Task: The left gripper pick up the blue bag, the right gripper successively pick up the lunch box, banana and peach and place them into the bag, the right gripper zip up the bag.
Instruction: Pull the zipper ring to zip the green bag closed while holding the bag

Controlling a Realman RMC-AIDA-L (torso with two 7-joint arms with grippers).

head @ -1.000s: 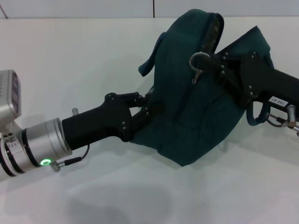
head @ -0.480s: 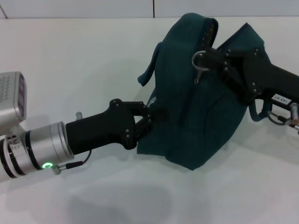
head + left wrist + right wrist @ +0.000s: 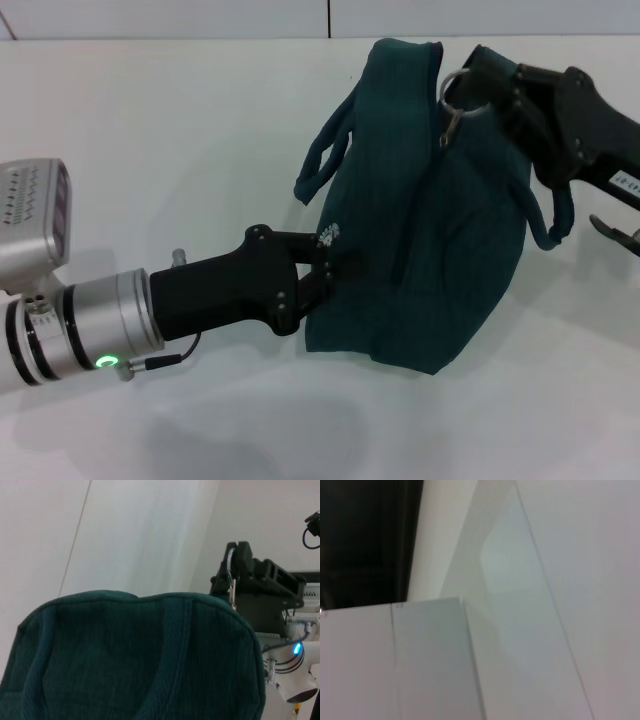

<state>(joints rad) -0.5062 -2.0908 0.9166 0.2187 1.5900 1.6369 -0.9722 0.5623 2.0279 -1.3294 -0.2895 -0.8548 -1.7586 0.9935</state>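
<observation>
- My left end effector (image 3: 325,272) is nearest to me, pressed together on the blue bag (image 3: 420,250), pinching the cloth low on its left face, beside the small white label.
- The blue bag sits on the white worktop (image 3: 150,150), propped partly upright, its carry strap (image 3: 322,160) looping off the left shoulder.
- Beyond that, my right end effector (image 3: 472,90) is at the bag's top right, pinched on the metal ring of the zipper pull (image 3: 453,100); the left wrist view shows that ring (image 3: 230,572) at the bag's upper edge.
- No lunch box, banana or peach is visible, so I judge they are inside and I am on the last step, zipping up. How much of the zipper is closed I cannot tell.
- The next move calls for drawing the pull along the zipper line while my left grip holds the cloth taut against it.
- Left of the bag and in front of it the worktop lies open; behind the bag the worktop's far edge meets the wall, so room there is tighter.
</observation>
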